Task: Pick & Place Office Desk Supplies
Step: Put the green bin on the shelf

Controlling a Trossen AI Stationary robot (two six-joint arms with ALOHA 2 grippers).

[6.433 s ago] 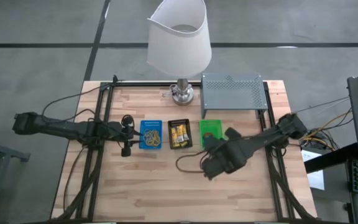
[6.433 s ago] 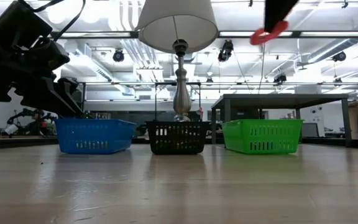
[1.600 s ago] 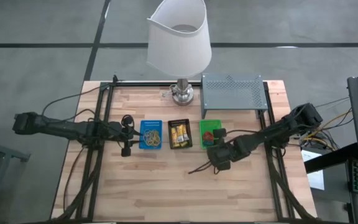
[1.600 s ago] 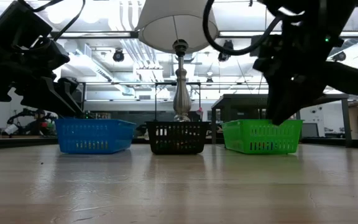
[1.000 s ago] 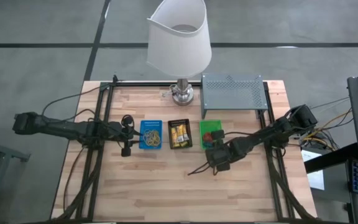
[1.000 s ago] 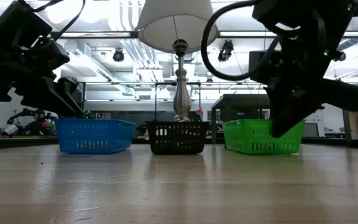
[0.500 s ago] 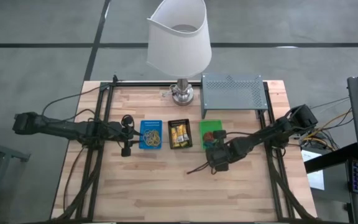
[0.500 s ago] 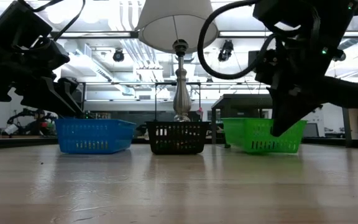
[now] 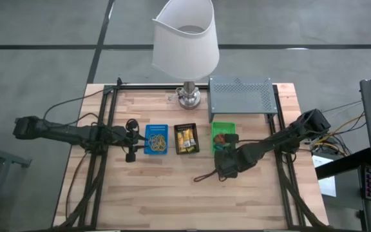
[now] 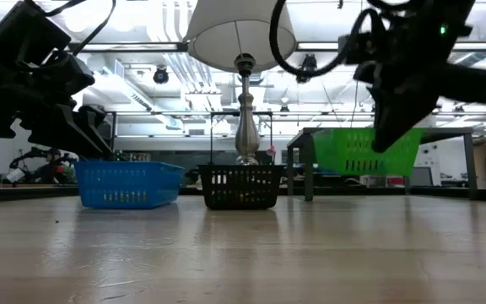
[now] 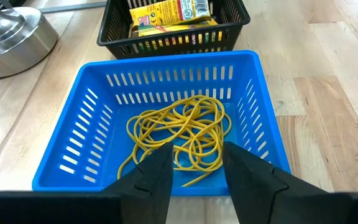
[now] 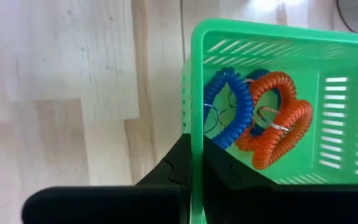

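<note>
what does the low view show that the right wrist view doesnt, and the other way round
Only the low view: the green tray hangs in the air, clear of the table, while the blue tray and black tray sit on it in front of the lamp.

Only the right wrist view: blue and red coil rings lie inside the green tray, and the right hand is shut on the tray's wall.

Both: the green tray, gripped by the right arm.
</note>
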